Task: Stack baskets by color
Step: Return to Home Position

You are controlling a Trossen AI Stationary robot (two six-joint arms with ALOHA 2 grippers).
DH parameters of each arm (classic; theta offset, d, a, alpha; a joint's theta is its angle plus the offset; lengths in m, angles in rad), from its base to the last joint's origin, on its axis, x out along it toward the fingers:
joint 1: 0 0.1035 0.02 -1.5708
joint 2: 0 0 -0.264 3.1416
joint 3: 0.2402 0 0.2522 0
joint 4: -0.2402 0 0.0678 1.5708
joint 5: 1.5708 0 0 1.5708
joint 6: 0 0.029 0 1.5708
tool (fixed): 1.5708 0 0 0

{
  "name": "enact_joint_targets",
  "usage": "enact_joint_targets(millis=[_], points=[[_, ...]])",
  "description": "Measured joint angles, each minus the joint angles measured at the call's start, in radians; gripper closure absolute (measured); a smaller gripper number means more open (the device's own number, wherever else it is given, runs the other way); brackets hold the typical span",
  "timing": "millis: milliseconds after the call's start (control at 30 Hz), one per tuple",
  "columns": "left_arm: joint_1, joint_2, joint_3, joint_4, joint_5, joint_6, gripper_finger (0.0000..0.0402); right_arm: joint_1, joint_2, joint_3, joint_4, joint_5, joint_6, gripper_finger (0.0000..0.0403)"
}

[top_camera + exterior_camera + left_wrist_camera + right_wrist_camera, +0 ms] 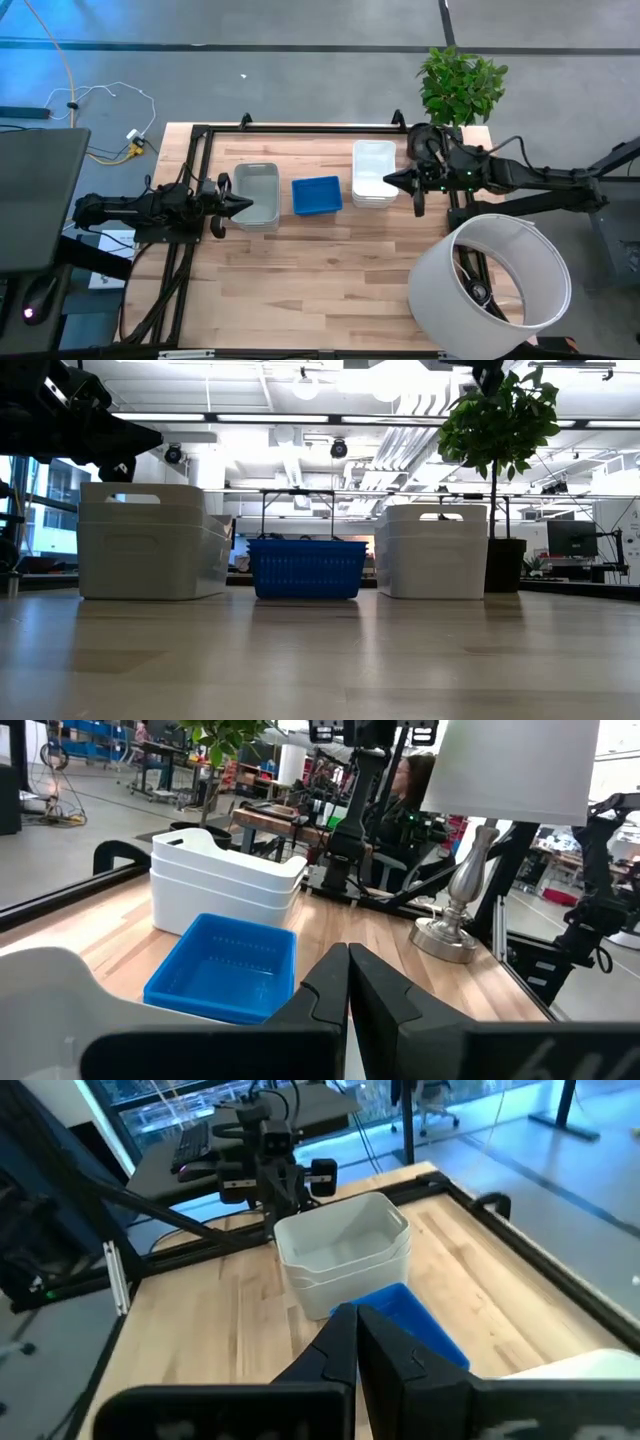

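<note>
Three groups of baskets stand in a row across the table's far half. A stack of translucent grey baskets [255, 195] is on the left, a single blue perforated basket [317, 195] in the middle, and a stack of white baskets [374, 173] on the right. My left gripper [245, 203] is shut and points level, above the grey stack's left rim [140, 490]. My right gripper [390, 180] is shut and hangs above the white stack's right edge, tilted slightly down. In their wrist views the shut fingertips [348, 975] [355, 1335] hold nothing.
A table lamp with a large white shade [490, 285] and a silver base [445, 935] stands at the near right corner. A potted plant [460, 85] stands at the far right corner. A black frame bar [300, 128] runs along the far edge. The near half shows bare wood.
</note>
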Motion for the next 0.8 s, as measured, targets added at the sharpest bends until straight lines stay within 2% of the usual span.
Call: enact_joint_targets(millis=[200,467,633,800], points=[[0.0,0.0,0.0,0.0,0.0,0.0,0.0402,0.037,-0.059,-0.025,0.0,-0.003,-0.075,0.0403],[0.0,0.0,0.0,0.0,0.0,0.0,0.0401,0.112,-0.245,-0.387,0.329,0.005,-0.004,0.0403],[0.0,0.0,0.0,0.0,0.0,0.0,0.0402,0.143,-0.39,-0.531,0.344,0.062,0.041,0.0403],[0.0,0.0,0.0,0.0,0.0,0.0,0.0402,0.157,-0.501,-0.603,0.334,0.075,0.024,0.0403]])
